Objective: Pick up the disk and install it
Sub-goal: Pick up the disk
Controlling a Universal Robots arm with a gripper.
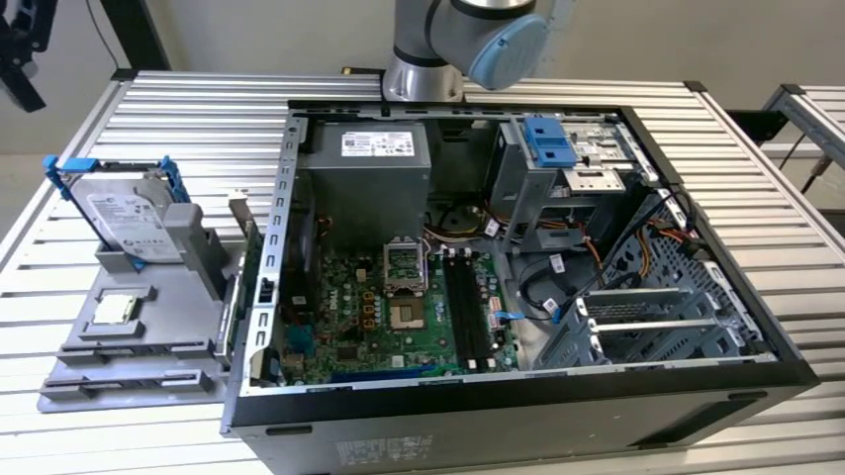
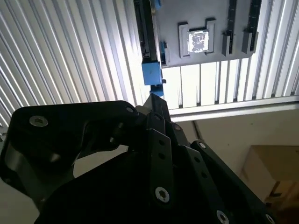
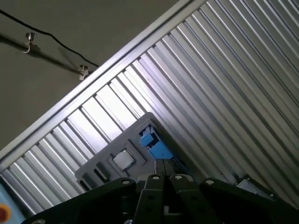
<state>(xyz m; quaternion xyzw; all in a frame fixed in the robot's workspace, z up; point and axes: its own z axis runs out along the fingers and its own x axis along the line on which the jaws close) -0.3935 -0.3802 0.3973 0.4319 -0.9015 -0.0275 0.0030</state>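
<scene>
On the slatted desk [image 1: 198, 109], toward the exterior view's left and just beside the open computer case [image 1: 271, 327], the disk [image 1: 130, 223] stands on edge in a grey fixture [image 1: 133, 381]. Its label faces outward and its blue carrier frames it. A small square chip [image 1: 117, 309] sits in a recess of the same fixture, apart from the disk.

Both wrist views look down on that fixture. The gripper [image 2: 155, 98] hangs above one blue end of the disk [image 2: 152, 73], clear of it and not touching. The jaws appear drawn together and hold nothing.

Assessment: the step in hand is the approach for the pick, and the installation is not begun. Inside the case, the drive cage carries a blue bracket [image 1: 544, 143].

Recommendations for the step:
- The jaws need to be spread before any descent, since together they would strike the carrier's top edge.
- They should straddle the disk across its thin dimension, squared to the faces and centred along its length, not at the end.
- The lift should run straight along the fixture slot to avoid binding.
- The approach should stay clear of the chip [image 2: 198, 41].

Risk: an off-centre grip may let the disk tilt.
</scene>
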